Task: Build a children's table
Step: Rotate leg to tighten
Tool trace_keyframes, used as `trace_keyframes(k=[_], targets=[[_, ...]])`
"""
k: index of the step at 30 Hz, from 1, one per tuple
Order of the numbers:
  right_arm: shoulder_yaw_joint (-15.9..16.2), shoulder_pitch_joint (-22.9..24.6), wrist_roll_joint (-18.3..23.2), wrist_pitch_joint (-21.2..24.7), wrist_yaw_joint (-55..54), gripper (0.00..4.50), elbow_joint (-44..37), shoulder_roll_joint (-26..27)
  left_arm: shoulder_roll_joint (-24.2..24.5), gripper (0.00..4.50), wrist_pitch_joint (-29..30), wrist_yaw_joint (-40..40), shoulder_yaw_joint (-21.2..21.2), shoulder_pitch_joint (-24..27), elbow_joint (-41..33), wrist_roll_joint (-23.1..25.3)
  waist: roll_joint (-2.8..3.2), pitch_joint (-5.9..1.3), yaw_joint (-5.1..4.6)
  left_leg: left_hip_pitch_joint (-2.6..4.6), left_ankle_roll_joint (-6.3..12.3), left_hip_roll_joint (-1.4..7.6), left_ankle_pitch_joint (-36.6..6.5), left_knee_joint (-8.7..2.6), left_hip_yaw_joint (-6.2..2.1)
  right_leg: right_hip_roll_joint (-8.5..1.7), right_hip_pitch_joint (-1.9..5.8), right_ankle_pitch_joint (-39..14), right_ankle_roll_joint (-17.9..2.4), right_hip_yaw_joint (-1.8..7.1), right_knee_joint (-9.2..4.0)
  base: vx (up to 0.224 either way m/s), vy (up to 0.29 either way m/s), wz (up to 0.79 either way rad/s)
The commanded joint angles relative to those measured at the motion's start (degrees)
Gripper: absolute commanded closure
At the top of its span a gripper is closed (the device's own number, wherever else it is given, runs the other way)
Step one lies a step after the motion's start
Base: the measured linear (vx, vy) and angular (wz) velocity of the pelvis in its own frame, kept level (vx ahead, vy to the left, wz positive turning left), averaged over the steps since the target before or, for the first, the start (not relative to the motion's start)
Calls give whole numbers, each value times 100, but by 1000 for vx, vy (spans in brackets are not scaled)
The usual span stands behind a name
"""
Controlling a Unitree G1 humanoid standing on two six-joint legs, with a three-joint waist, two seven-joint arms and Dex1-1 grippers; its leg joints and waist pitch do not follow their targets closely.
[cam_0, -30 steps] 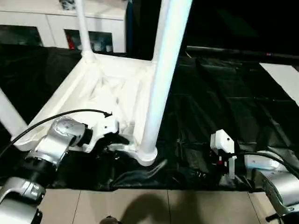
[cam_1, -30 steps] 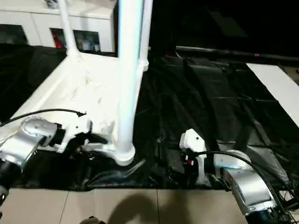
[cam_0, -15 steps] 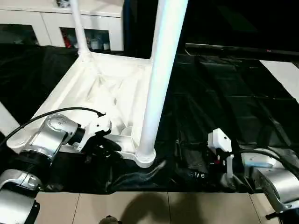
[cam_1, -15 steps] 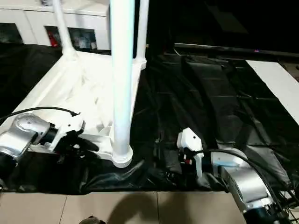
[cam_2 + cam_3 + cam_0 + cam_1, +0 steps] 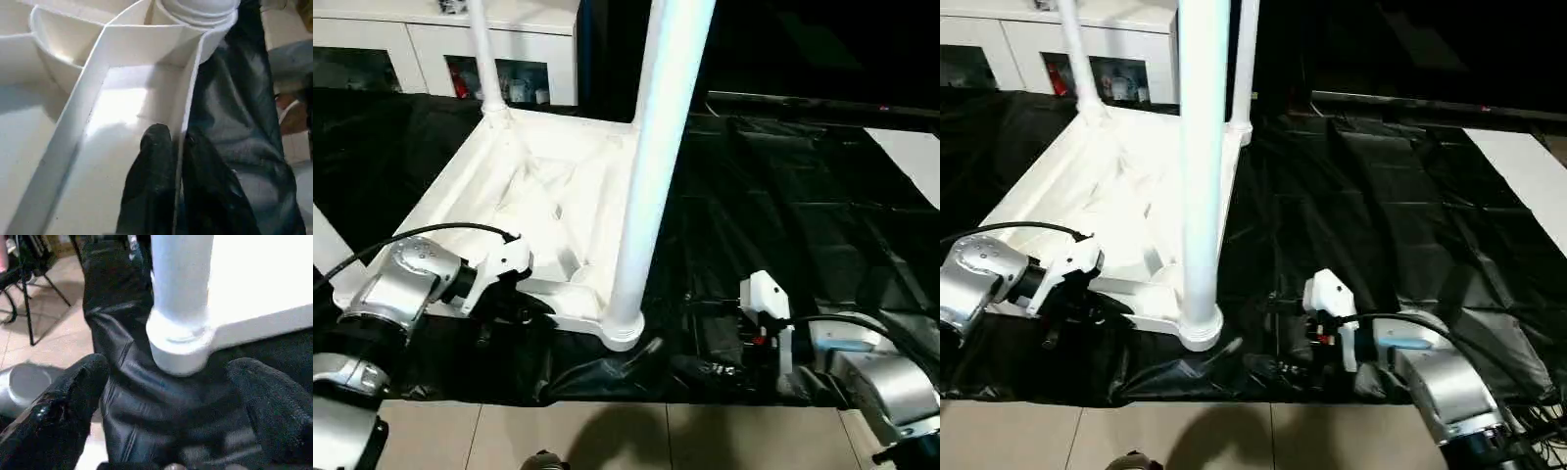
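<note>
On black sheeting, one upturned tabletop (four legs up), left gripper pinching its rim, right gripper wide.

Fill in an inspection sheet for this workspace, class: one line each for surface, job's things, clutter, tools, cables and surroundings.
Surface: black sheet, wrinkled, spread over a table top.
Job's things: tabletop lies underside up; legs stand upright in its corner sockets.
Clutter: nothing seen.
Tools: left tool pinches the tabletop's near rim, one finger on each side; right tool open, facing the near corner socket, not touching it.
Cables: a black cable arcs over the left forearm; another runs along the right.
Surroundings: white cabinet with glass doors behind.
</note>
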Motion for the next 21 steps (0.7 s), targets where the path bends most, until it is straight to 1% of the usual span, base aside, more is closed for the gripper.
trace_keyframes(k=[1,2,3,4,5,6,7,8,10,11,12,13,14,15,17,18,19,20,21], targets=[[92,-148,-158,-123,-197,0,164,57,-123,443,172,92,85,106,-155,-286,70,-294,5,150,-225,157,-1732,-513,-26,-233,113,-712,-1350,79,-398,0,0,0],[128,-232,-304,-244,-420,0,306,181,-206,447,189,142,48,184,-233,-283,58,-295,-9,142,-225,149,-1668,-507,-21,-229,115,-637,-1354,77,-397,0,0,0],[137,-310,-384,-292,-577,0,416,274,-268,449,179,199,14,236,-285,-257,65,-300,-23,140,-241,149,-1628,-502,-21,-236,110,-597,-1366,75,-390,0,0,0],[140,-360,-432,-318,-675,0,484,333,-306,449,170,237,-7,268,-316,-238,47,-294,-45,143,-235,138,-1657,-500,-13,-220,117,-652,-1353,72,-402,0,0,0],[146,-451,-511,-338,-803,0,606,408,-371,449,133,331,-50,308,-365,-181,51,-291,-40,156,-221,140,-1672,-491,-6,-224,106,-695,-1339,81,-409,0,0,0],[146,-512,-558,-352,-871,0,690,450,-417,449,113,398,-80,327,-397,-142,47,-290,-47,150,-193,132,-1661,-495,-5,-227,118,-820,-1302,87,-422,0,0,0],[167,-601,-655,-444,-953,0,822,495,-513,449,92,509,-95,344,-437,-123,44,-290,-42,165,-185,146,-1639,-489,5,-232,106,-865,-1290,95,-434,0,0,0],[166,-674,-701,-489,-1005,0,934,536,-598,449,125,573,-89,356,-490,-127,52,-291,-37,154,-189,144,-1590,-487,-1,-234,113,-843,-1282,94,-428,0,0,0],[121,-918,-801,-640,-1160,0,1286,673,-843,449,145,798,-89,343,-581,-54,48,-291,-17,170,-167,150,-1568,-481,15,-222,95,-834,-1310,90,-428,0,0,0],[121,-918,-801,-640,-1160,26,1286,673,-843,450,145,798,-89,343,-581,-54,45,-292,-7,174,-164,147,-1559,-476,20,-220,92,-829,-1308,92,-429,0,0,0],[106,-953,-797,-651,-1167,33,1331,689,-865,450,155,817,-99,338,-593,-36,45,-292,-7,174,-164,147,-1559,-476,20,-220,92,-829,-1308,92,-429,0,0,0],[99,-1024,-798,-699,-1156,33,1440,705,-907,450,158,906,-109,323,-624,-3,0,-295,8,168,-129,158,-1535,-481,20,-215,104,-753,-1283,88,-423,0,0,0],[98,-1050,-786,-718,-1131,39,1481,709,-927,450,155,929,-109,309,-623,-2,21,-297,23,162,-114,151,-1501,-482,14,-210,112,-724,-1260,84,-416,0,0,0],[113,-1069,-777,-730,-1076,39,1515,702,-943,450,163,948,-109,289,-613,2,-3,-294,17,153,-101,145,-1479,-481,18,-209,117,-727,-1245,85,-421,0,0,0],[131,-1101,-757,-746,-997,68,1581,706,-951,450,183,967,-109,266,-606,3,8,-291,23,154,-88,143,-1494,-480,19,-215,113,-814,-1206,88,-432,0,0,0],[131,-1101,-757,-746,-997,68,1581,706,-951,450,183,967,-109,266,-606,3,-1,-290,22,153,-81,143,-1505,-480,20,-216,112,-840,-1198,90,-437,0,0,0],[157,-1145,-773,-797,-949,85,1680,712,-944,450,187,986,-97,257,-605,16,3,-285,22,156,-84,148,-1562,-487,18,-219,103,-953,-1179,89,-445,0,0,0],[172,-1175,-798,-839,-937,85,1752,716,-927,450,173,992,-80,251,-593,27,1,-283,23,155,-89,151,-1581,-492,14,-222,101,-996,-1170,88,-450,0,0,0],[178,-1197,-807,-872,-913,97,1812,726,-915,450,187,992,-62,259,-600,44,6,-282,13,152,-116,149,-1620,-498,11,-219,95,-1073,-1163,85,-455,0,0,0]])
